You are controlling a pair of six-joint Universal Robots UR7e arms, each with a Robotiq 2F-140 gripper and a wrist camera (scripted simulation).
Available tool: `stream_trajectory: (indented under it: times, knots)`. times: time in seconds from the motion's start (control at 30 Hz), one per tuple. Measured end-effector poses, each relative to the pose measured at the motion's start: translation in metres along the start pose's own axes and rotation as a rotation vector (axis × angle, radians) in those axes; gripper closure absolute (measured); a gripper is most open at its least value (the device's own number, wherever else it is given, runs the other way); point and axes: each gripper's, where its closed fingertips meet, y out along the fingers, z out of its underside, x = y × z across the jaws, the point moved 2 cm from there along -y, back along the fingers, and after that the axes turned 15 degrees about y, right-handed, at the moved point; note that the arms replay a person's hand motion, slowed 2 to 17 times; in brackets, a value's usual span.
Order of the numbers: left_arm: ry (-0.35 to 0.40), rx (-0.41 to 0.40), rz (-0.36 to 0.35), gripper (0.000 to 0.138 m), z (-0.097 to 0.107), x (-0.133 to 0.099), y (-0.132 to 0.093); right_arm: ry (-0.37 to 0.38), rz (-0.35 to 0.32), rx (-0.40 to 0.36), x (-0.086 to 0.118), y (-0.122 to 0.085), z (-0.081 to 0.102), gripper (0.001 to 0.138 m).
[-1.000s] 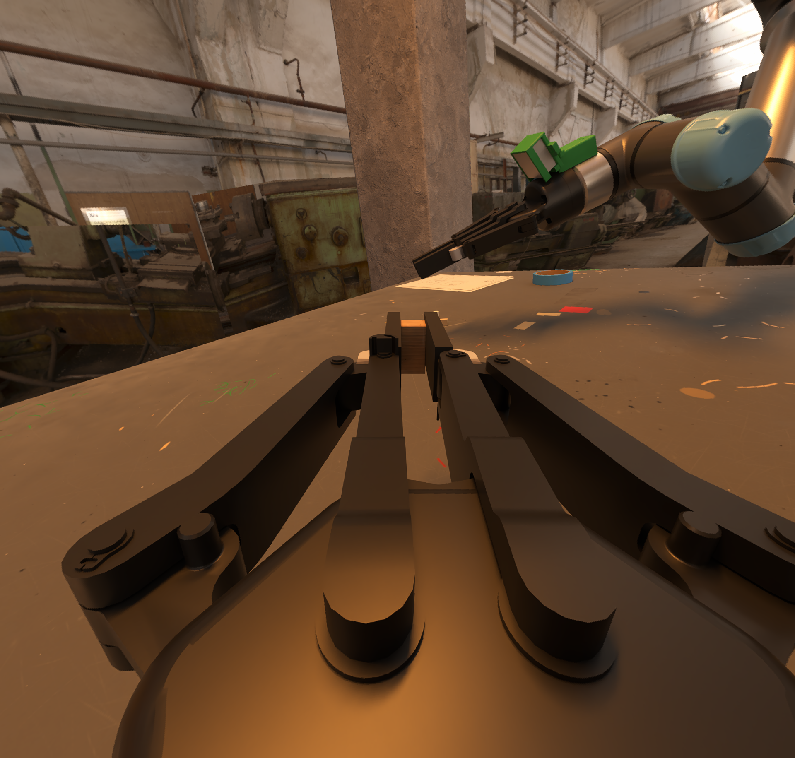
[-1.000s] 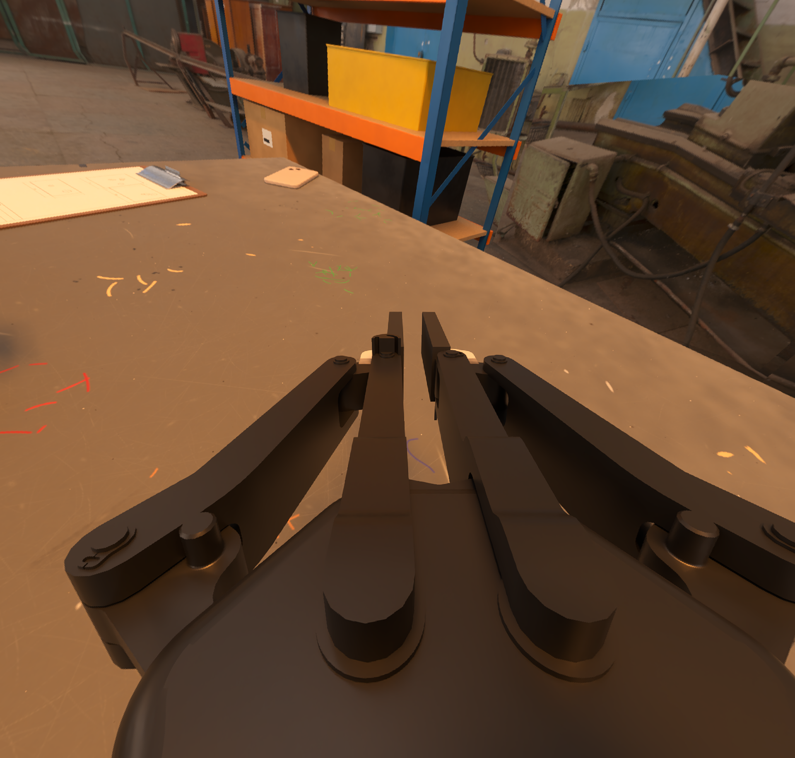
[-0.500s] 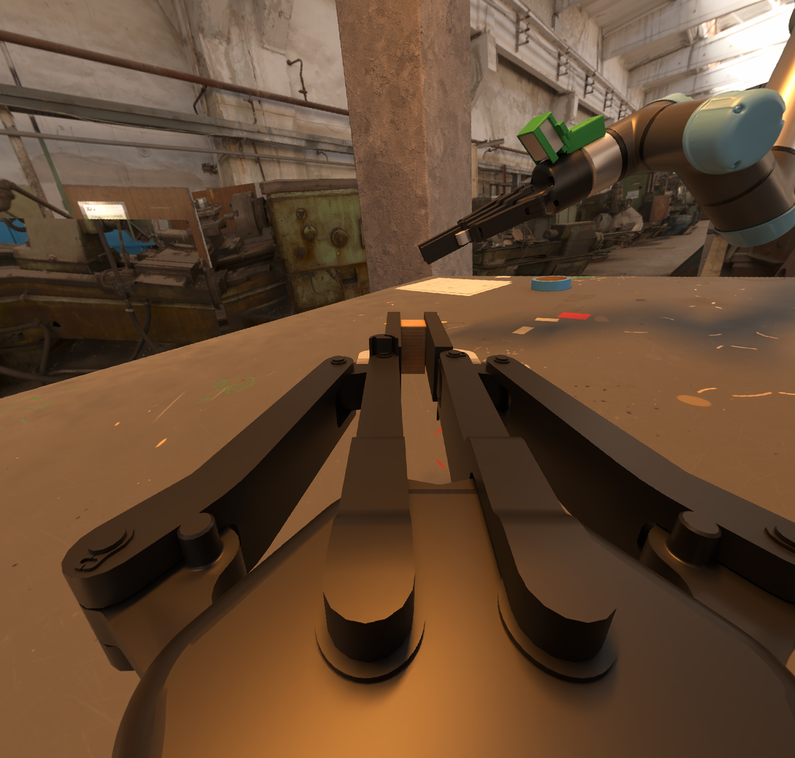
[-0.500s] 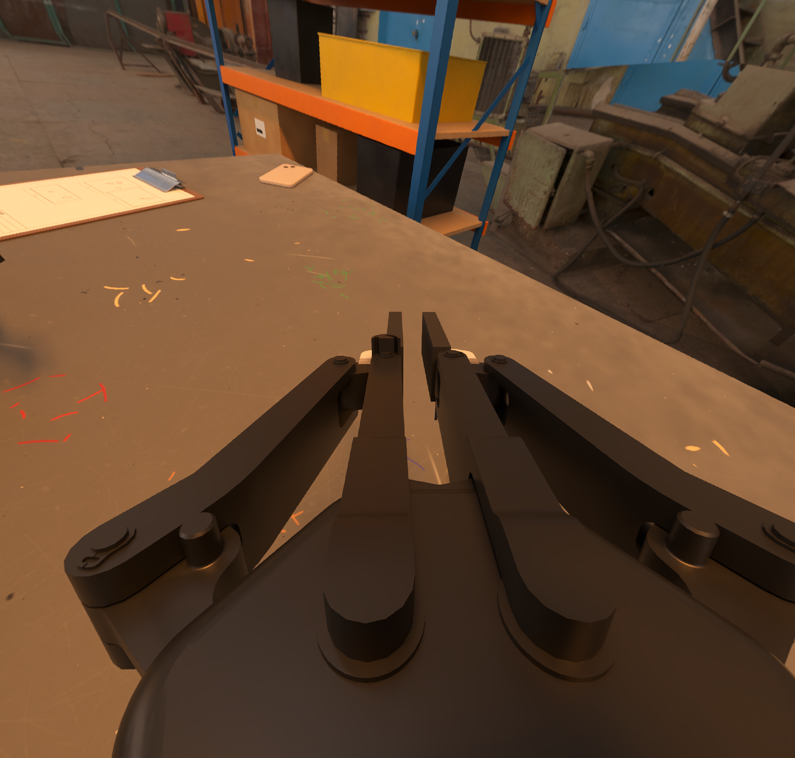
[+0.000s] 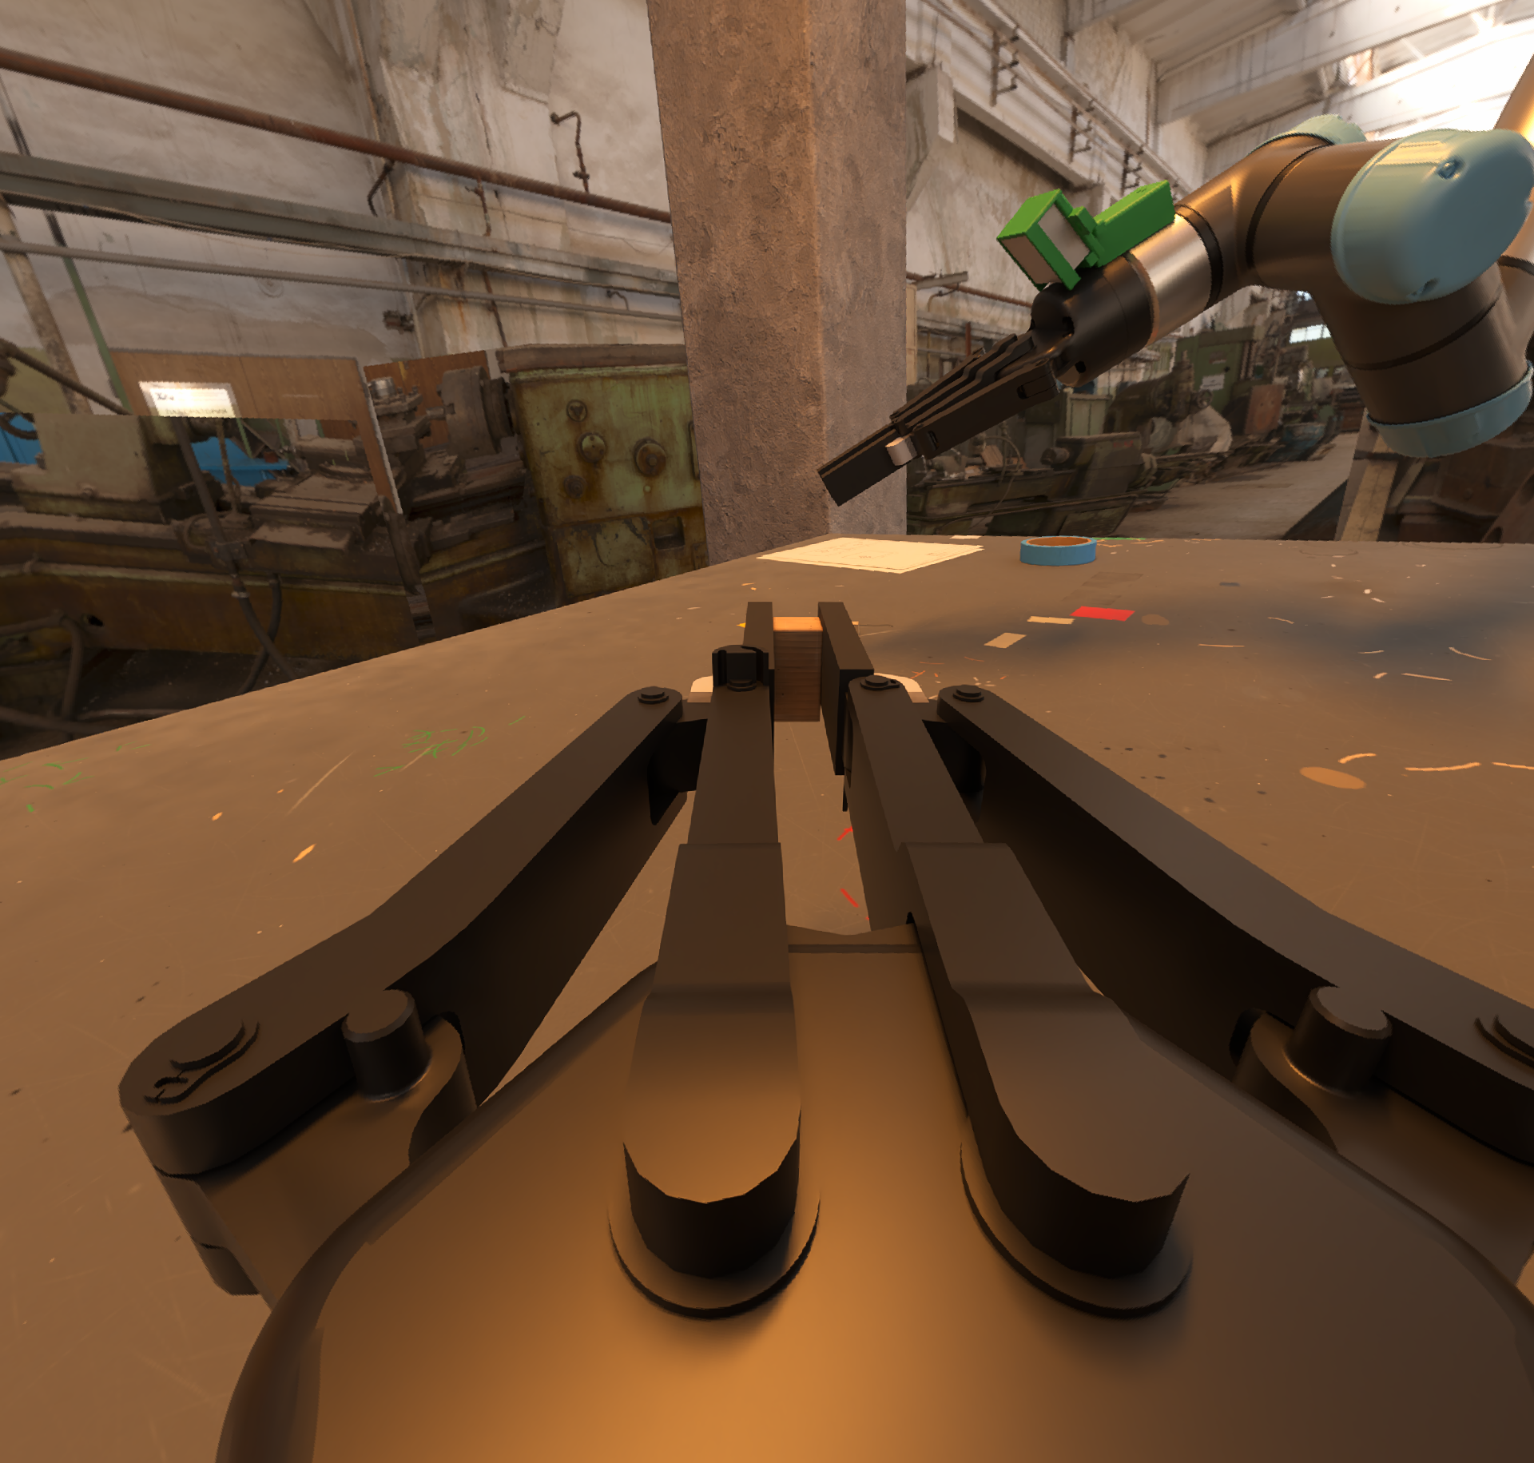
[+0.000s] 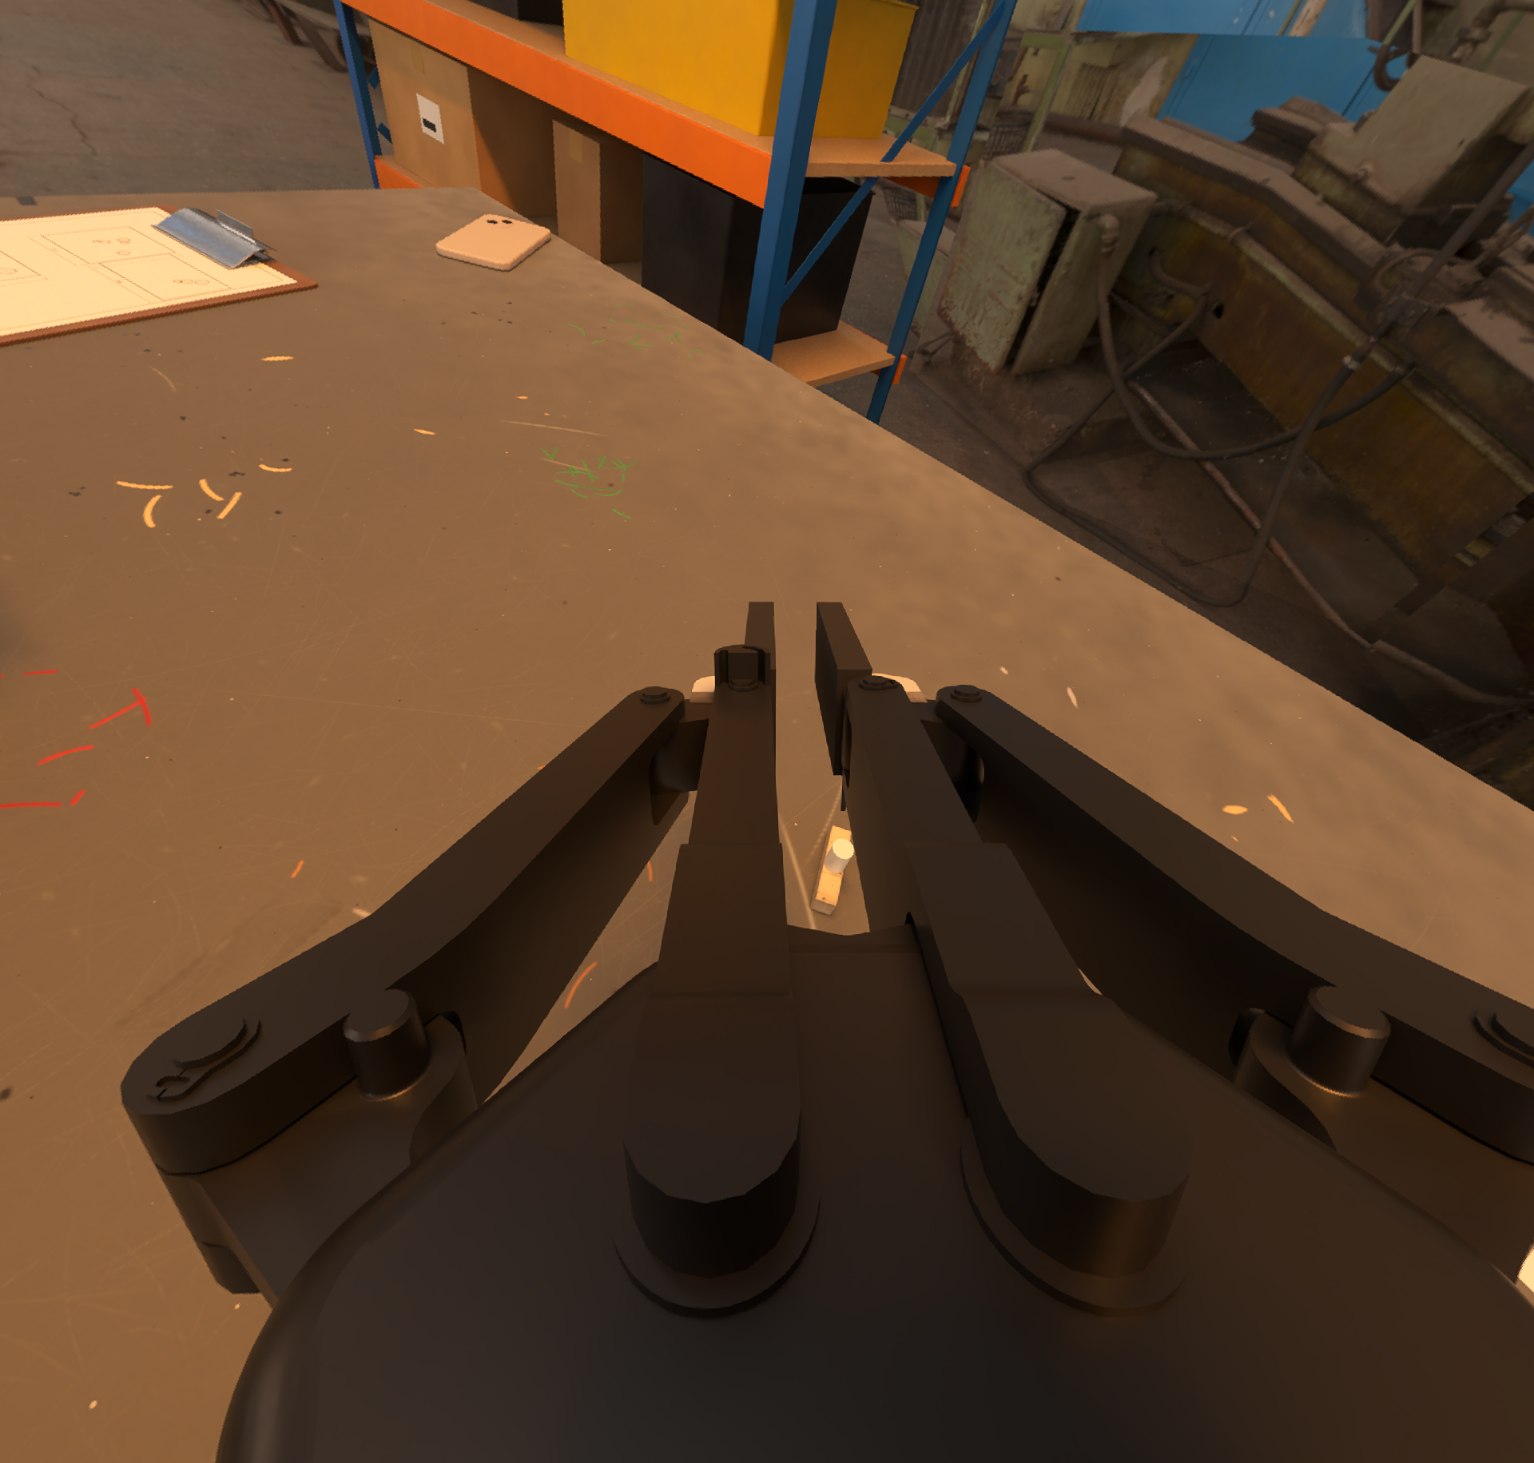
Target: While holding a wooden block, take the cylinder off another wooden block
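- Right wrist view: your right claw [image 6: 795, 634] now looks steeper down at the table [image 6: 373, 593] than 0.5 s ago; a pale block w/ a white cylinder [image 6: 840, 854] standing on it has come into sight low between the finger links. It wasn't visible before.
- Meaning, by my read: the target is found, but sits well below and behind the tips, so you need to pull back/descend before any grab.
- Right claw: narrowly parted, nothing between the tips.
- Left wrist view: left claw [image 5: 797, 634] is pinching the wooden block [image 5: 797, 668], same as 1 s ago, so the hold condition looks met. The right arm [image 5: 1245, 261] has risen and tipped nose-down vs. earlier frames.
- Counts: 2 claws; 2 wooden blocks (1 held, 1 on the table under the cylinder [image 6: 830, 892]); 1 cylinder.
- Other bits: 1 clipboard [image 6: 124, 277], 1 phone [image 6: 492, 242], 1 blue tape roll [image 5: 1058, 550], 1 paper sheet [image 5: 863, 553], 1 yellow bin [image 6: 730, 37] on 1 shelf rack [image 6: 797, 178].
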Motion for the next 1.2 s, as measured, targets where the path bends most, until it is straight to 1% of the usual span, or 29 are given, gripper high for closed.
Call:
stream_trajectory:
  times: [0.53,1.2]
  knots:
    - [0.017,0.008,0.012,0.124,0.0,-0.002,0.002,0.042,0.0,0.008,-0.008,-0.001,0.003,0.125]
    - [0.011,0.003,0.014,0.124,0.0,-0.002,0.002,0.051,0.016,-0.005,-0.011,-0.003,0.0,0.126]
